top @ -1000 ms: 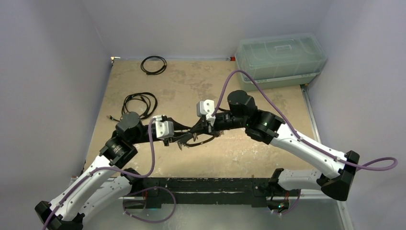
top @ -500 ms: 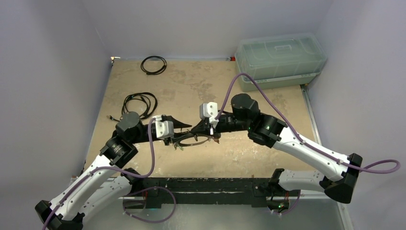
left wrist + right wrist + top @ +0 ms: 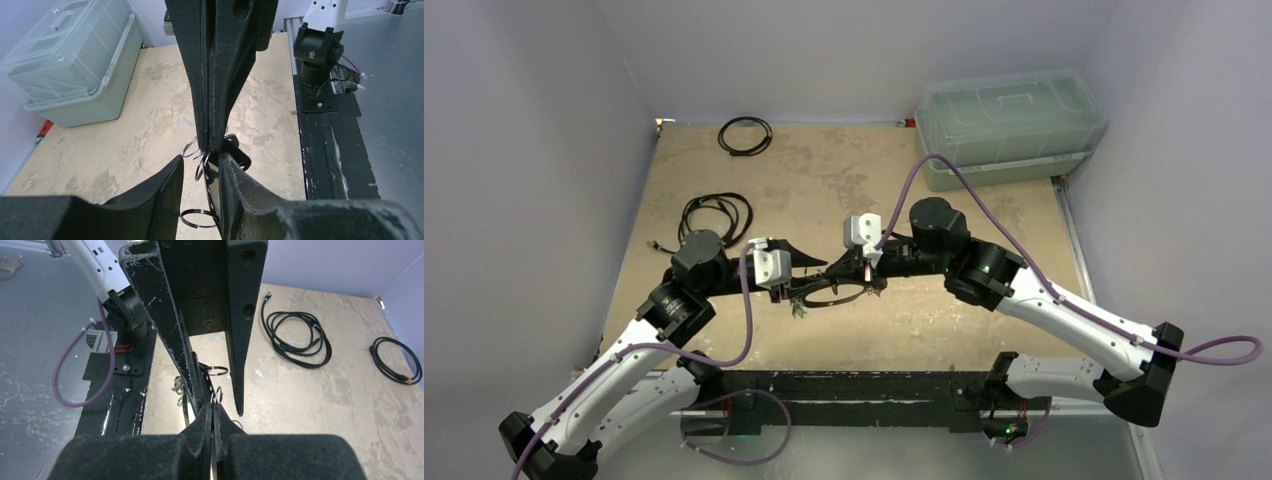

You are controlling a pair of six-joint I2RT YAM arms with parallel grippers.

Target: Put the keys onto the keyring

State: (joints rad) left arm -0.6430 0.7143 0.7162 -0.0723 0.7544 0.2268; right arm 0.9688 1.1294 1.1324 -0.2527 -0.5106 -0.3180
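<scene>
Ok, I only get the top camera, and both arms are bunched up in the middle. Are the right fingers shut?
Observer: Yes! The right wrist camera shows the right fingers pressed tight together, pinching something thin.
Operator: And the left ones?
Observer: The left wrist camera shows the left fingers a little apart, with small silver rings in the gap.

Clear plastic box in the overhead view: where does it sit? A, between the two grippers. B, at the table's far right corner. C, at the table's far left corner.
B: the lidded clear box sits at the far right corner of the table, opposite the black cable loop at the far left.
</scene>
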